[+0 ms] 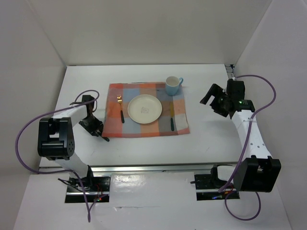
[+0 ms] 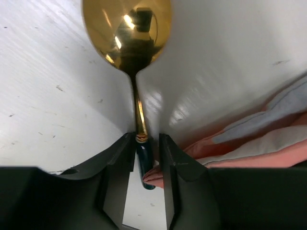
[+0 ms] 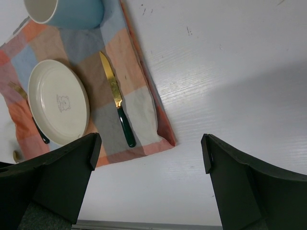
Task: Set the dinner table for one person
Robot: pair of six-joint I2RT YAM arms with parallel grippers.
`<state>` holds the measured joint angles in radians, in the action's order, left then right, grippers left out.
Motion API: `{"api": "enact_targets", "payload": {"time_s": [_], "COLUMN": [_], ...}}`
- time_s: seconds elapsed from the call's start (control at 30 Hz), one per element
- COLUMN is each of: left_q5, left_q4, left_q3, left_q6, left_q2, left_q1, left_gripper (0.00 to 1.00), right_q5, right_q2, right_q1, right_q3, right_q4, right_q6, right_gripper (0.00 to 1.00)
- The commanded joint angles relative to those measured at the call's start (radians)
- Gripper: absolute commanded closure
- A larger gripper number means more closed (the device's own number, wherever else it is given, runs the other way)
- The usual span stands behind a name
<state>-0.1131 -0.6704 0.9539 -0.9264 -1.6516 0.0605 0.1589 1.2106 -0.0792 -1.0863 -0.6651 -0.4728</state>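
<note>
From above, the big white table [image 1: 216, 139] fills the middle, with a checked cloth [image 1: 115, 127] and a plate [image 1: 144, 109] on it. Left camera: the left pincer [image 2: 146, 148] sits around the handle of a gold spoon [image 2: 127, 33]; I cannot tell if it squeezes. Right camera: the right pincer [image 3: 151, 148] is spread wide above the table.

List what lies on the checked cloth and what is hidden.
On the checked cloth: a white plate at the middle, a fork left of it, a knife right of it, a blue mug at the far edge. The cloth beneath plate and mug is hidden.
</note>
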Motion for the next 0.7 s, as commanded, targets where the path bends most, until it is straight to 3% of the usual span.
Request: {"api": "enact_targets", "payload": {"time_s": [0.0,0.07,0.2,0.3,0.4,0.47,0.5,0.67], "left_q5": [-0.031,-0.063,-0.163,-0.253,-0.148,-0.059,0.001,0.073], "left_q4": [-0.007,-0.041,-0.127,-0.198,-0.187,-0.178,-0.178,-0.167], "left_q3": [-0.032,-0.006,0.098,0.251,0.380,0.474,0.509,0.759], "left_q6": [-0.035,-0.035,0.018,0.111,0.225,0.235,0.225,0.150], "left_q2": [-0.022,0.001,0.110,0.154,0.168,0.104,0.039,-0.184], "left_q1": [-0.005,0.004,0.042,-0.011,-0.190,-0.296,-0.405,-0.672], "left_gripper": [0.58,0.65,1.00,1.00,1.00,1.00,1.00,1.00], "right_q5": [0.013,0.013,0.024,0.024,0.033,0.033,0.033,0.004], "right_q2": [0.000,0.000,0.000,0.000,0.000,0.000,0.000,-0.034], "right_q1": [-0.007,-0.007,-0.007,-0.007,-0.007,-0.007,-0.007,-0.007], "right_q3": [-0.001,-0.001,-0.011,-0.011,-0.001,0.008,0.008,-0.012], "right_q4": [0.050,0.050,0.050,0.050,0.050,0.059,0.059,0.038], "right_q6": [0.011,0.011,0.011,0.011,0.002,-0.007,-0.019,-0.020], "right_gripper": [0.01,0.01,0.01,0.01,0.01,0.01,0.01,0.01]}}
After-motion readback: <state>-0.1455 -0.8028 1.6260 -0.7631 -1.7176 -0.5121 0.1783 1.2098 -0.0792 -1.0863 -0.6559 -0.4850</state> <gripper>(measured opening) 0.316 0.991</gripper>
